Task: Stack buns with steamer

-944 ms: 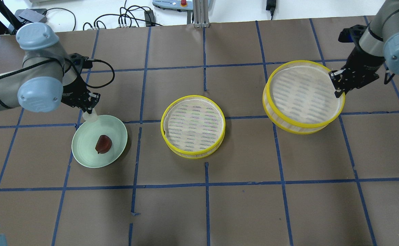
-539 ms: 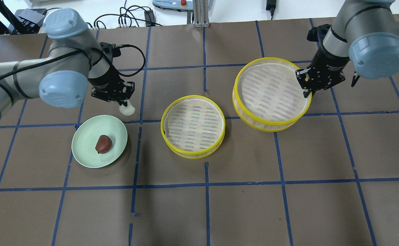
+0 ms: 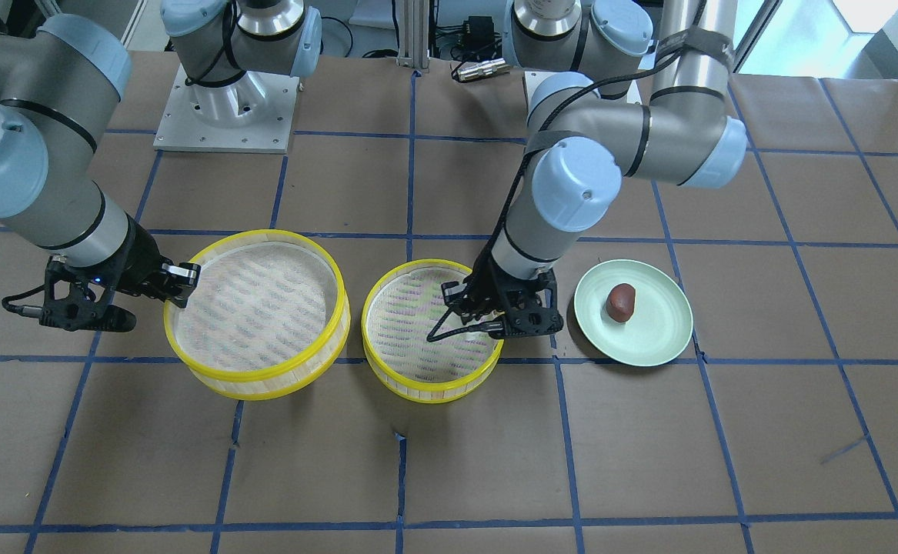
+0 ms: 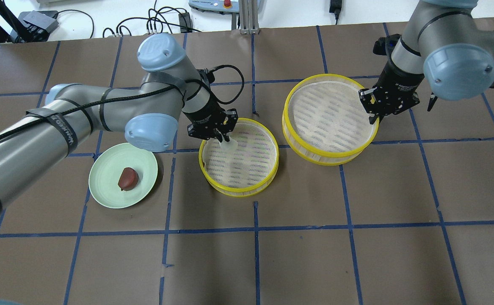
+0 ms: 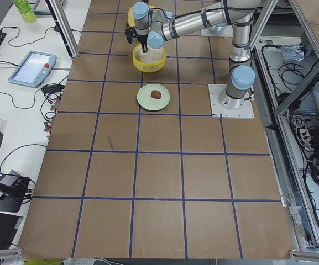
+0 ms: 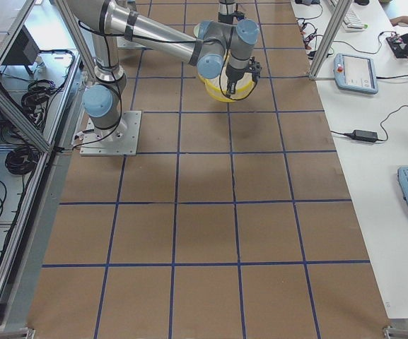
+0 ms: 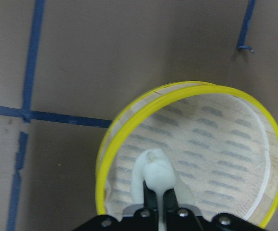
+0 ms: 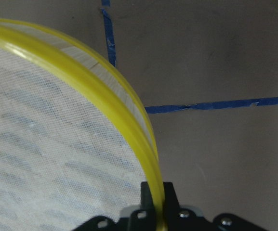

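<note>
My left gripper (image 4: 223, 137) is shut on the white bun (image 4: 229, 145) and holds it over the far-left part of the middle yellow-rimmed steamer tray (image 4: 240, 191). The left wrist view shows the white bun (image 7: 155, 175) pinched between the fingers, above the tray's mesh (image 7: 216, 144). The reddish-brown bun (image 4: 128, 178) lies on the pale green plate (image 4: 103, 186), left of that tray. My right gripper (image 4: 373, 117) is shut on the rim of a second steamer tray (image 4: 314, 157) and holds it tilted to the right of the first. That rim (image 8: 129, 108) runs between the right fingers.
The table is brown paper with a blue tape grid. Cables and boxes (image 4: 162, 21) lie along the far edge. In the front-facing view the robot's base plate (image 3: 225, 115) is at the top, the plate (image 3: 660, 338) at the right and the held tray (image 3: 248, 382) at the left.
My left gripper carried the white bun rightward from beside the plate to over the middle tray. My right gripper moved the held tray left, closer to the middle tray.
</note>
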`<state>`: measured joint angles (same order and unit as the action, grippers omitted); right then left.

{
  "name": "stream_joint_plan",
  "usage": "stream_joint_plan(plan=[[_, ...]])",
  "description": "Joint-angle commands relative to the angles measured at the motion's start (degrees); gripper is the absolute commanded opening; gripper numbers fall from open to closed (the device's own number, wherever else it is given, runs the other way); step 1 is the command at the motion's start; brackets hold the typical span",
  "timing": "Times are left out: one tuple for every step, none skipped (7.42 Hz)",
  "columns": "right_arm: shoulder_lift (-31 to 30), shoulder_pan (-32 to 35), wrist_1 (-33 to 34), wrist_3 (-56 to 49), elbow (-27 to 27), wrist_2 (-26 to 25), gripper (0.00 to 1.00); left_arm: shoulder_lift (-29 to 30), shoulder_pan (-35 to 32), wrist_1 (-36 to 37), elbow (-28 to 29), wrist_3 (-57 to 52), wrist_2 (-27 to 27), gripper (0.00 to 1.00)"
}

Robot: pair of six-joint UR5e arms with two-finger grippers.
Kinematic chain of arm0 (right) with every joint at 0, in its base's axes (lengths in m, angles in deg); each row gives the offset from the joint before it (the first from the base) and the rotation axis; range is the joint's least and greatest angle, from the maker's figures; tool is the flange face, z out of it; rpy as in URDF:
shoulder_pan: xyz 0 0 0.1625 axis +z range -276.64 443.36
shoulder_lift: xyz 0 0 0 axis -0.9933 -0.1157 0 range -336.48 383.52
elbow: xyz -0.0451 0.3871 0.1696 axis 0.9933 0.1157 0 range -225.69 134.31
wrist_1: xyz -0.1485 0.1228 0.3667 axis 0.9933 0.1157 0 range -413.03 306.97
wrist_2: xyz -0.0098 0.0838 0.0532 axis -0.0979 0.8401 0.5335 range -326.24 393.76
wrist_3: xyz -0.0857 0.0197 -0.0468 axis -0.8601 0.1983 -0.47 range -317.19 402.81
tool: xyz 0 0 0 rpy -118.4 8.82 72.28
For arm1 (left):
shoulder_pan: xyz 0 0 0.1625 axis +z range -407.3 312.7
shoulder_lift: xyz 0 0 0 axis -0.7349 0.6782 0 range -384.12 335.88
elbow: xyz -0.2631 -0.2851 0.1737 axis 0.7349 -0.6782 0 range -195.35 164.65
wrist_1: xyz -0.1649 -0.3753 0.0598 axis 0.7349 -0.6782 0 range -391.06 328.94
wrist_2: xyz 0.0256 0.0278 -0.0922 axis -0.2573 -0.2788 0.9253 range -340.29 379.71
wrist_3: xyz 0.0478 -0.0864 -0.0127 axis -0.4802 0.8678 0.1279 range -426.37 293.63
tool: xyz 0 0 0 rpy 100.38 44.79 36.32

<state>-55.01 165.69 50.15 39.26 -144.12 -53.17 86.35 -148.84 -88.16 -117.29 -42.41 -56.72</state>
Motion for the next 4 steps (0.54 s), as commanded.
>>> stream_joint_plan(plan=[[-0.04,0.19,-0.09,0.39,0.0,-0.08,0.07,1.33,-1.2,2.44,0.25,1.27,-0.04,1.0],[-0.39,0.45,0.0,0.57,0.0,-0.17,0.07,1.07,-1.2,2.53,0.34,1.01,-0.22,1.0],[-0.65,2.55,0.17,2.57,0.08,-0.17,0.07,0.63,-1.03,2.53,0.77,0.22,-0.74,1.0],[-0.22,6.31,0.78,7.2,0.08,-0.61,0.07,-1.37,0.19,2.18,2.08,-6.31,-8.66,1.0]])
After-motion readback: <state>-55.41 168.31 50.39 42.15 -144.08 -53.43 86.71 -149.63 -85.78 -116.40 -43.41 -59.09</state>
